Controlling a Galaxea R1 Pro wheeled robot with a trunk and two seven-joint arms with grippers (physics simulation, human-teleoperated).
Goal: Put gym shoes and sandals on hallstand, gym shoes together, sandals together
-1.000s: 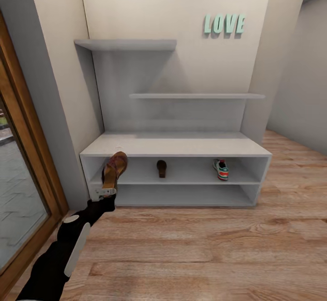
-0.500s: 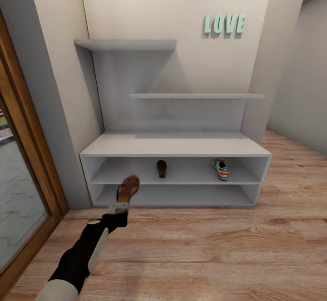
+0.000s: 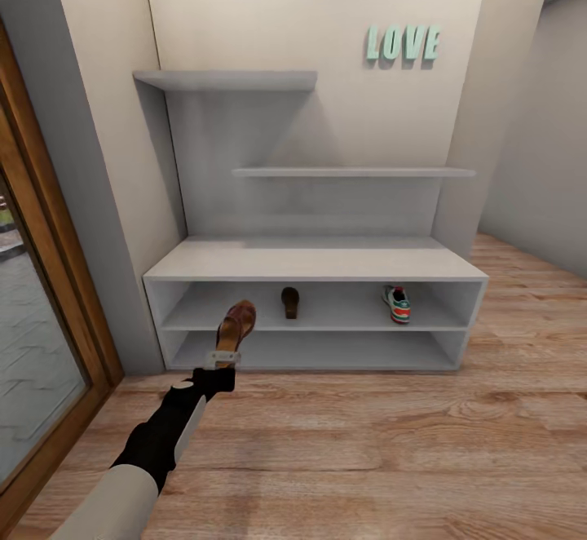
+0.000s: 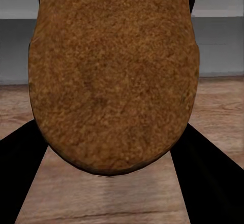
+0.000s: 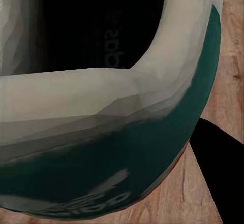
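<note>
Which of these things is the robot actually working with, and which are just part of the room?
Part of the job:
- sandal held in the left gripper
- second sandal on the hallstand, upper tier
- gym shoe on that same tier
- second gym shoe, close to the right wrist camera

Just there:
- corridor floor
- LOVE wall letters
- wooden door frame

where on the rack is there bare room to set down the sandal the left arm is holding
The upper tier of the hallstand is bare from its left wall to the placed sandal, and between that sandal and the gym shoe. The lower tier and bench top look bare. The held sandal in the left pincer fronts the left end.
</note>
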